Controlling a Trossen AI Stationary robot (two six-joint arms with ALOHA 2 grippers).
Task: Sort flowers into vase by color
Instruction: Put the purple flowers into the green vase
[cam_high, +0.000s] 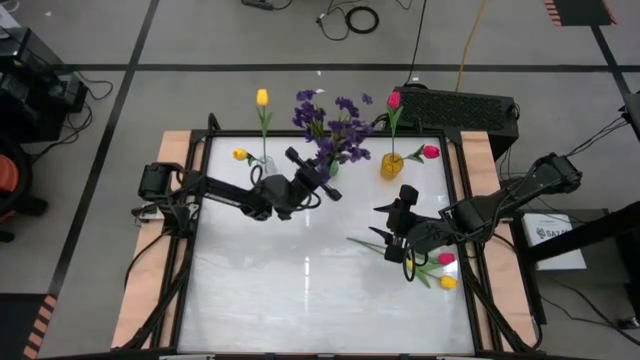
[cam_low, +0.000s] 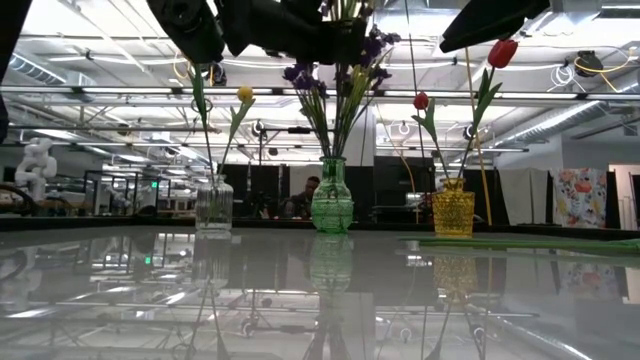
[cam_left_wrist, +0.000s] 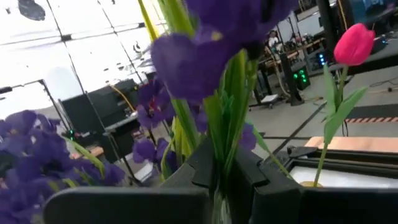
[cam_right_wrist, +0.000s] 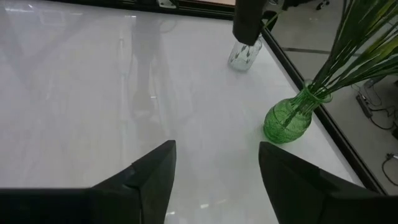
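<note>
Purple blossoms (cam_high: 330, 125) are bunched in the green vase (cam_low: 332, 200), and the left tool (cam_left_wrist: 219, 171) sits right over its mouth, pinching a green stem (cam_left_wrist: 231, 118) between its fingers, so I'd guess that flower is going in or just went in. To one side of that tool is the clear vase (cam_low: 214, 205) with yellow tulips (cam_high: 262, 98); to the other is the amber vase (cam_low: 453, 210) with pink-red tulips (cam_high: 394, 99).

The right tool (cam_right_wrist: 214, 171) hangs above the white desk (cam_high: 300, 290), fingers spread and holding nothing. A couple of loose flowers (cam_high: 440, 270) lie just beside it.

The risk, I think: if the left tool pulls away sideways while clamped, it could drag the whole purple bunch or tip the green vase. The neighbours stand close enough to get knocked too.
</note>
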